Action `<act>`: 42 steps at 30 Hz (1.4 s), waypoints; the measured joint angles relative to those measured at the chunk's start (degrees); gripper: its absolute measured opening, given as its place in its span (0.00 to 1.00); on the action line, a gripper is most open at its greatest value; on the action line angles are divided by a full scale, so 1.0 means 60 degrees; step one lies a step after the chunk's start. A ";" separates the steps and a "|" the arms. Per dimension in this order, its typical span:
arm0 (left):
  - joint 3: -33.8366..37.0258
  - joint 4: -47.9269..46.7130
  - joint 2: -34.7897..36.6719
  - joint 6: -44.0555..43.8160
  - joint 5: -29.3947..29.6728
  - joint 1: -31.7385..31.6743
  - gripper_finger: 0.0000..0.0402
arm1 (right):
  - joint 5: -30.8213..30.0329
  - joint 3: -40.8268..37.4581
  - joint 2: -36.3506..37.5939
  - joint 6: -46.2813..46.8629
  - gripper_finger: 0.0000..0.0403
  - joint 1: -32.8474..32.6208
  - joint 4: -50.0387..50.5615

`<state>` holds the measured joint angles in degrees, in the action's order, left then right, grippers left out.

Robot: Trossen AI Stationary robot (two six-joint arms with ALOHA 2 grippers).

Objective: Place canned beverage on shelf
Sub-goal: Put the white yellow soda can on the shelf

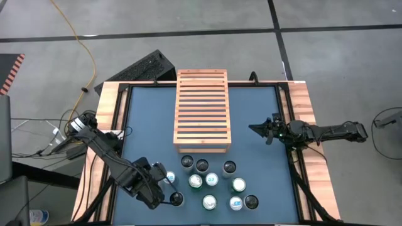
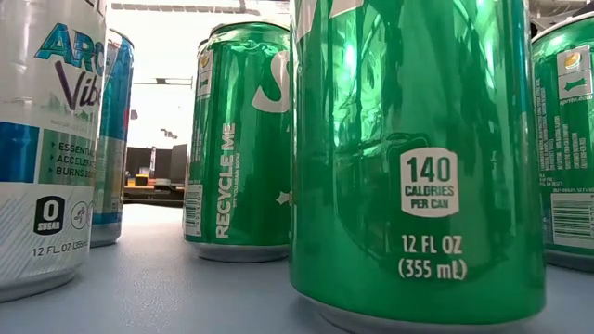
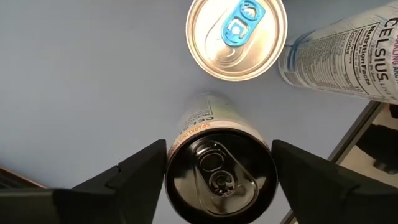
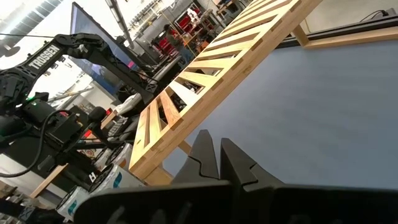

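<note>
Left gripper (image 3: 219, 171) open, straddling black-topped can (image 3: 221, 177)

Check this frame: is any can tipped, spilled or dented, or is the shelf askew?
Nothing stands out. The cans all stand upright in a loose cluster in front of the shelf, which sits square and empty. The left claw straddles a black-topped can; no spill or dent shows. The right claw waits shut beside the shelf.

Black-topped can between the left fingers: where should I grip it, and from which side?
Grip the black-topped can on its upper side wall, coming straight down as the left gripper already does. It stands upright, fingers flanking it, and the blue-tabbed can stands apart.
</note>
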<state>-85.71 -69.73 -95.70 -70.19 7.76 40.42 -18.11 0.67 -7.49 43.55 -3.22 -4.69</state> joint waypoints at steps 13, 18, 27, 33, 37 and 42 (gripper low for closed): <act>-0.0073 -0.0118 0.0106 -0.0423 -0.0646 -0.0211 0.59 | 0.0001 0.0000 0.0002 0.0008 0.00 0.0000 -0.0004; -0.0552 -0.0691 0.0669 -0.0662 -0.0441 -0.0435 0.59 | 0.0004 0.0000 0.0000 0.0007 0.00 0.0000 -0.0004; -0.2173 -0.2026 0.1280 -0.0068 -0.0758 -0.1330 0.59 | 0.0004 0.0000 0.0000 0.0007 0.00 0.0000 -0.0007; -0.3915 -0.3413 0.1271 0.0936 -0.0579 -0.2068 0.59 | 0.0004 0.0003 0.0000 0.0007 0.00 0.0000 -0.0004; -0.4570 -0.3321 0.1271 0.1967 -0.0451 -0.2770 0.59 | 0.0004 0.0000 0.0002 0.0006 0.00 0.0004 -0.0007; -0.4803 -0.3451 0.1269 0.3176 -0.0511 -0.3730 0.59 | 0.0005 0.0002 0.0001 0.0000 0.00 0.0000 0.0000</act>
<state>-114.53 -90.43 -88.09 -51.13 4.69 18.04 -18.08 0.68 -7.48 43.55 -3.22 -4.69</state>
